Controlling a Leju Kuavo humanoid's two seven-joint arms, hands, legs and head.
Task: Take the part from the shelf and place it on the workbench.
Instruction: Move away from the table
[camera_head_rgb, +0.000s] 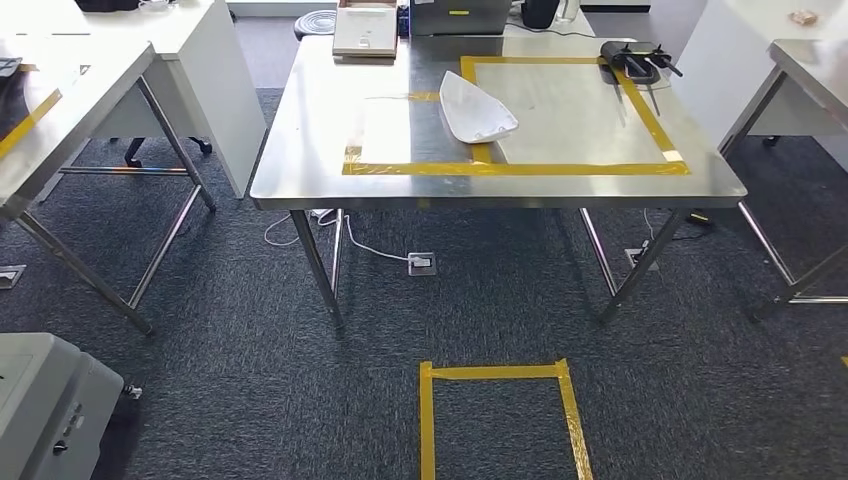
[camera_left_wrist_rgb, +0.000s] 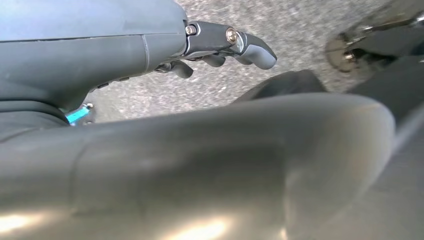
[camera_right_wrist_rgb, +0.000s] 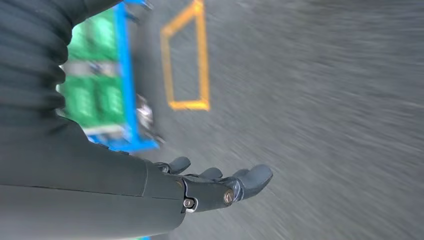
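Observation:
A white, curved shell-shaped part (camera_head_rgb: 476, 108) lies on the steel workbench (camera_head_rgb: 400, 185), across the left edge of a yellow tape rectangle (camera_head_rgb: 520, 168). My left hand (camera_left_wrist_rgb: 225, 47) hangs over the grey carpet with its fingers loosely apart and nothing in them. In the blurred right wrist view, my right hand (camera_right_wrist_rgb: 220, 185) also hangs above the carpet, fingers stretched out and empty. Neither hand is near the part.
A black device (camera_head_rgb: 632, 57) sits at the workbench's back right and a flat box (camera_head_rgb: 365, 28) at its back edge. Steel tables stand left (camera_head_rgb: 60, 110) and right (camera_head_rgb: 810, 60). A yellow tape rectangle (camera_head_rgb: 497, 372) marks the floor ahead. A grey case (camera_head_rgb: 40, 400) sits low left.

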